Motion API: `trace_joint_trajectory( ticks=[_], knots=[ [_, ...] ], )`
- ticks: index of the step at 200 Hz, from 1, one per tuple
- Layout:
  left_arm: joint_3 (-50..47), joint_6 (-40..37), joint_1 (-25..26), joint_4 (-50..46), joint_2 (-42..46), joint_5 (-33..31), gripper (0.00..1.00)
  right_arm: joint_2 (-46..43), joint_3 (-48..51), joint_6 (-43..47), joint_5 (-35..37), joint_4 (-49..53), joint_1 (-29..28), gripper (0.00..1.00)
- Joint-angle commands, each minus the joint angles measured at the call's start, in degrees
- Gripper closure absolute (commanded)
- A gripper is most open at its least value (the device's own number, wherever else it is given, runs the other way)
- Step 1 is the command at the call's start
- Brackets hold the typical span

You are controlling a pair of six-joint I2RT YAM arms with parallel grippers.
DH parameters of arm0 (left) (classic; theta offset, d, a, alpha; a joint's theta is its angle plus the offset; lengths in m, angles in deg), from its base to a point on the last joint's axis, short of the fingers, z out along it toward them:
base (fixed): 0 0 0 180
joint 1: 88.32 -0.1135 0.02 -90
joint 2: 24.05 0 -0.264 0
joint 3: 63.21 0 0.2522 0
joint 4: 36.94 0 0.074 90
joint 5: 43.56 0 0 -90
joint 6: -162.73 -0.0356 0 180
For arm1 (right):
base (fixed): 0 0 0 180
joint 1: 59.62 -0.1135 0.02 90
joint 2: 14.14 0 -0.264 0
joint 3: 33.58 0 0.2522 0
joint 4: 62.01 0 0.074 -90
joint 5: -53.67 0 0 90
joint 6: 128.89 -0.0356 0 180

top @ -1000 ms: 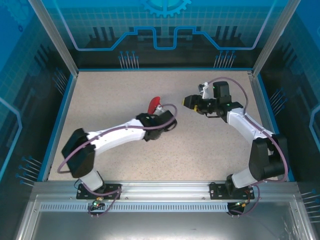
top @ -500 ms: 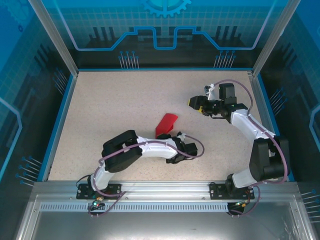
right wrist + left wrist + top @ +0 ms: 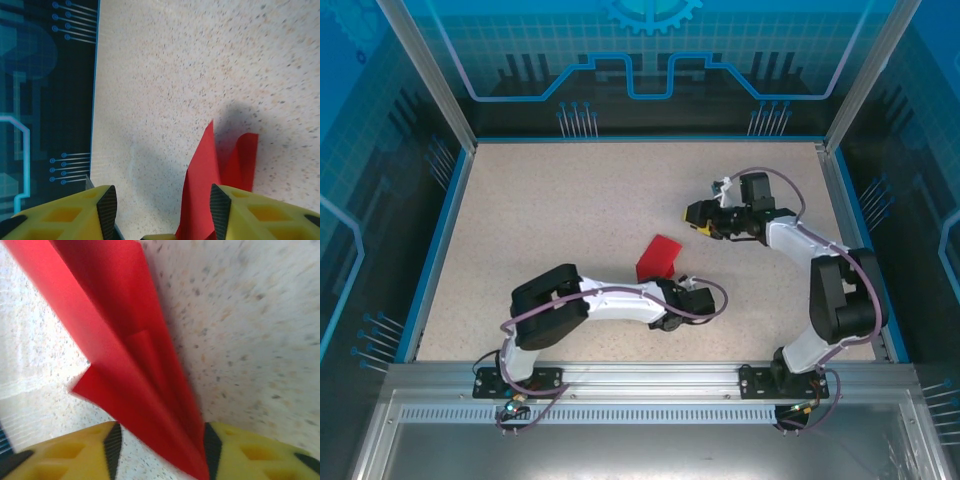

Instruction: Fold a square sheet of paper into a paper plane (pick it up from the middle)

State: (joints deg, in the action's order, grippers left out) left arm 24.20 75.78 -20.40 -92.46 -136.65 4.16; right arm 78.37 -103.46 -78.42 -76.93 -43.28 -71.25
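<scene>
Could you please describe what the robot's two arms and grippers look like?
The left arm and right arm match: white shells on the long links, bulky black joints, and a purplish-grey cable looping along each. The left gripper and right gripper have yellow fingers with moulded recesses and black inner pads.

Left arm [image 3: 610, 300], right arm [image 3: 788, 236]: white shells on the links, black joint housings. A purple cable [image 3: 724, 297] loops off each behind the tool. Right gripper [image 3: 162, 200]: yellow fingers [image 3: 65, 212] with moulded recesses, black pads [image 3: 107, 205] on their inner faces. Black base brackets [image 3: 518, 380].
</scene>
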Motion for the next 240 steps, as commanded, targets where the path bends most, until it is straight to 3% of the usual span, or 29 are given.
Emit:
trace_joint_trajectory(
  ticks=[1, 32, 77, 128, 177, 240],
  knots=[
    [-0.87, 0.57, -0.73, 1.6, 5.57, 8.26, 0.41, 1.25, -0.2, -0.46, -1.07, -1.32, -1.74, 0.47],
    [-1.46, 3.96, -2.99, -0.66, 13.02, 16.96, 0.34, 2.04, -0.06, -0.29, -1.06, -0.96, -3.83, 0.49],
    [-8.77, 11.06, -11.73, -0.58, 29.88, 31.83, 0.34, 1.46, 1.01, -0.29, 1.37, 0.43, -10.03, 0.58],
    [-22.31, 19.89, -31.17, 4.92, 46.68, 38.76, 0.32, -0.99, 1.78, 1.21, 11.21, 7.97, -19.56, 0.63],
    [-29.13, 23.78, -40.01, 14.16, 44.6, 46.85, 0.31, 1.31, 2.07, 1.91, 17.33, 10.56, -25.0, 0.69],
    [-28.38, 23.82, -40.93, 17.48, 38.67, 49.56, 0.31, 7.11, 0.01, 4.99, 21.45, 12.16, -25.45, 0.77]
  ],
)
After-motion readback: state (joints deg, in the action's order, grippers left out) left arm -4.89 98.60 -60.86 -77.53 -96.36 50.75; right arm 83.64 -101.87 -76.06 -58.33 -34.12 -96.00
